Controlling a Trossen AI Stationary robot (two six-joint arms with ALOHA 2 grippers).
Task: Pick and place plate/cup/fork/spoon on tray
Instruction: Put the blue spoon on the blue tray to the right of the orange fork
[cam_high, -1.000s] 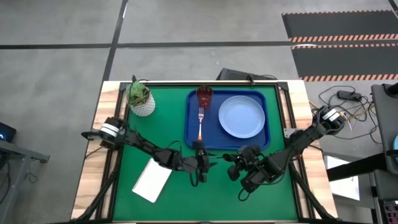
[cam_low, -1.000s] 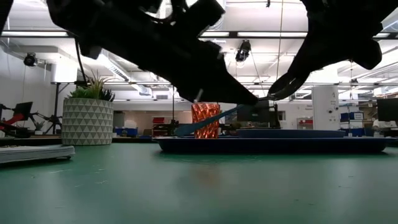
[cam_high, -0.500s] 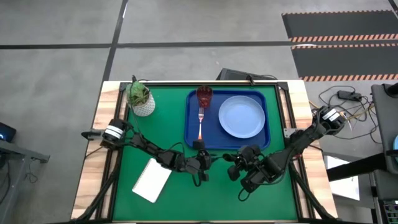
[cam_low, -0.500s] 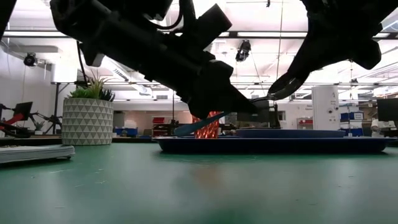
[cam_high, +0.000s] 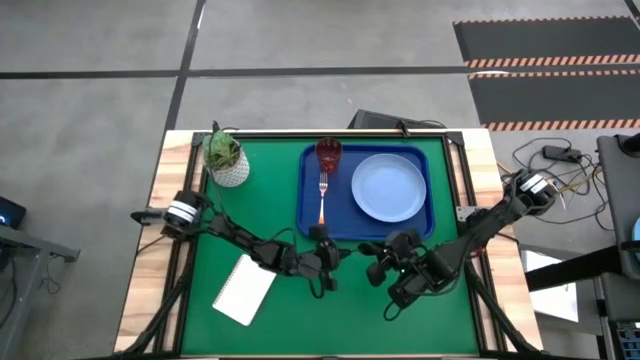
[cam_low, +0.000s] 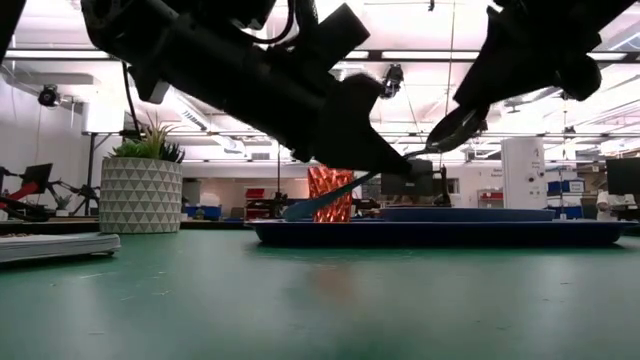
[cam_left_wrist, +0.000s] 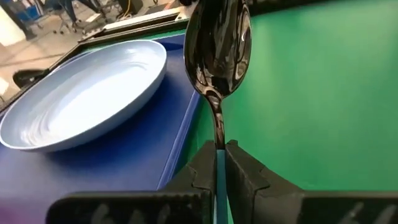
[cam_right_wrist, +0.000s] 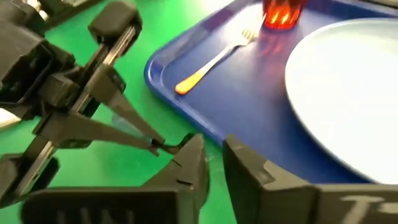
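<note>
Left gripper nearer glossy spoon.

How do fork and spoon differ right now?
The fork lies flat on the tray; the spoon is off it, pinched in the left claw above the mat. The fork's handle is orange, its tines silver; the spoon's bowl is dark and shiny. Both are slim cutlery.

Spoon bowl glossy dark metal; plate smooth glazed; tray glossy plastic; cup translucent.
</note>
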